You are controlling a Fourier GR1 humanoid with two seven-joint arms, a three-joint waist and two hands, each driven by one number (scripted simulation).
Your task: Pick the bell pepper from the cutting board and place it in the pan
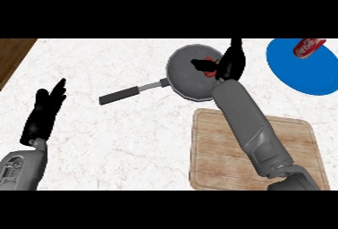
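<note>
Right hand (228, 62): over the pan's right rim, fingers open, thumb stretched out over the bell pepper (210, 71), of which only a red sliver shows (the hand hides the rest).
Bell pepper: inside the pan's outline, at its right side; whether it touches the pan's floor, cannot tell.
Pan (188, 71): grey, round, on the desk (125, 129) beyond the cutting board; dark handle points left and toward the viewer.
Cutting board (218, 156): wooden, lower right; right forearm crosses over it.
Left hand (45, 112): at left edge, open, fingers straight and up, resting, holding nothing.
Blue plate (310, 74): upper right, cut by the edge, with 1 red can (308, 47) lying on it.
</note>
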